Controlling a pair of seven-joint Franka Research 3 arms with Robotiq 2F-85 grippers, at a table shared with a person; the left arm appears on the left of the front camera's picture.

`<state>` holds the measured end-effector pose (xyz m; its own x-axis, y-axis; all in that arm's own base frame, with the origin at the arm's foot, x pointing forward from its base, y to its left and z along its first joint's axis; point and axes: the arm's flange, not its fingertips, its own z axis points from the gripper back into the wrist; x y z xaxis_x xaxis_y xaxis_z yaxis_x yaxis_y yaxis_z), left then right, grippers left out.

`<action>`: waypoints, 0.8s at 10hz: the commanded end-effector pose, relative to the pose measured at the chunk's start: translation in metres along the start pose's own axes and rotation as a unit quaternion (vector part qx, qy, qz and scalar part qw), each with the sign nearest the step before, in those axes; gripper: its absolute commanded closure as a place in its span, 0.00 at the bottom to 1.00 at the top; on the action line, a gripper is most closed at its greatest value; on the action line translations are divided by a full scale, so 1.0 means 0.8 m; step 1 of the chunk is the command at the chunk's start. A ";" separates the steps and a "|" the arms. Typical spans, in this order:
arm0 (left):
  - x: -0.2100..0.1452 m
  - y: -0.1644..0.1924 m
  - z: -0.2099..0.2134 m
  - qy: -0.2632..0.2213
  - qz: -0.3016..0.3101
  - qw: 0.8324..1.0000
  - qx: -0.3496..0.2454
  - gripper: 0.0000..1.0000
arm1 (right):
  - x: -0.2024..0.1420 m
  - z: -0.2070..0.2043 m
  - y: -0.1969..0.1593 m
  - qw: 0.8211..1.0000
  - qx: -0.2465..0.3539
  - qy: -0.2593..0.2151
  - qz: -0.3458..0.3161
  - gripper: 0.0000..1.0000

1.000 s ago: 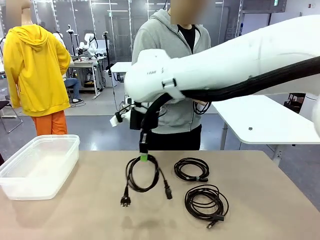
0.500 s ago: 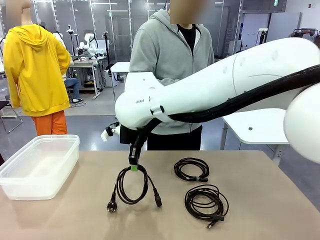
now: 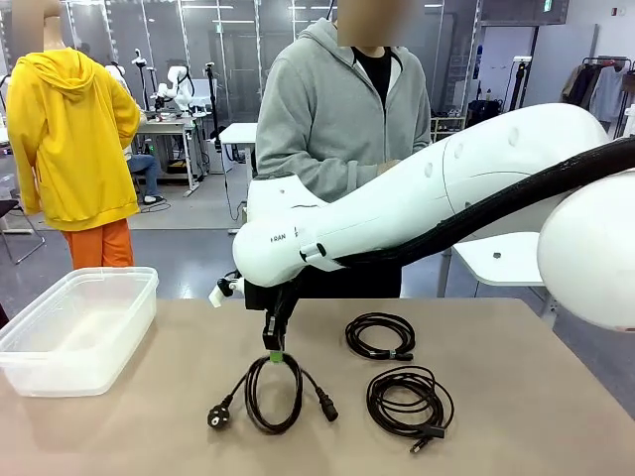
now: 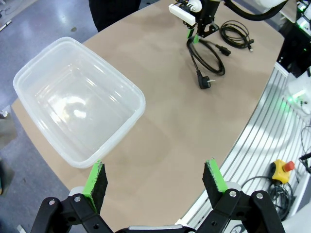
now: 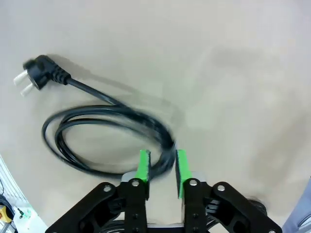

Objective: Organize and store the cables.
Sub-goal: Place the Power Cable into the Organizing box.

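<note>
Lab room, brown table (image 3: 149, 436). A person in a grey hoodie (image 3: 342, 109) stands at the far side. Another in a yellow hoodie (image 3: 69, 129) is further back on the left.

Clear bin (image 3: 60, 372) at the table's left end, nothing in it.

Cables: three black coils on the table, all outside the bin.
- Left coil (image 3: 273, 428): near the table's middle, well apart from the bin. One plug is flung out to each side. Its lower loop and plugs look to be down on the table, and its top is at the right gripper.
- Far coil (image 3: 382, 354): to the right, toward the person.
- Right coil (image 3: 377, 402): just on the robot's side of the far coil, apart from it.

Right gripper (image 3: 275, 349): the arm reaches across the middle, fingers pointing down at the top of the left coil. In the right wrist view the gripper (image 5: 162, 158) has its green pads a narrow gap apart, with strands of the coil (image 5: 97, 112) running into that gap. The cord is blurred there. Cannot tell whether the pads pinch it or stand just clear. One round plug (image 5: 41, 68) lies at upper left.

Left gripper (image 4: 154, 172): fingers spread wide, nothing between them, held high over the table's near edge beside the bin (image 4: 131, 87). From here the right gripper (image 4: 197, 34) and left coil (image 4: 209, 60) show at the far end.
</note>
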<state>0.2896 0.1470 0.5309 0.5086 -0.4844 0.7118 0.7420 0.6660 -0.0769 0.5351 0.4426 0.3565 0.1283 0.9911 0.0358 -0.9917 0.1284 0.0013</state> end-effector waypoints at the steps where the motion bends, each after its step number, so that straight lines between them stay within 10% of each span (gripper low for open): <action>1: -0.001 0.001 0.003 -0.005 -0.009 1.000 -0.006 0.00 | -0.003 0.008 0.011 1.000 -0.024 -0.003 -0.015 0.22; 2: -0.001 0.001 0.003 -0.005 -0.009 1.000 -0.006 0.00 | -0.004 0.011 0.012 1.000 -0.027 -0.004 -0.015 0.00; 8: -0.001 0.001 0.003 -0.005 -0.009 1.000 -0.006 0.00 | -0.020 0.036 0.010 0.998 -0.059 -0.022 -0.026 0.00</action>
<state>0.2896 0.1471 0.5309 0.5086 -0.4843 0.7118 0.7419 0.6661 -0.0769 0.5366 0.4369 0.3865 0.1405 0.9868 0.0805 -0.9872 0.1458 -0.0645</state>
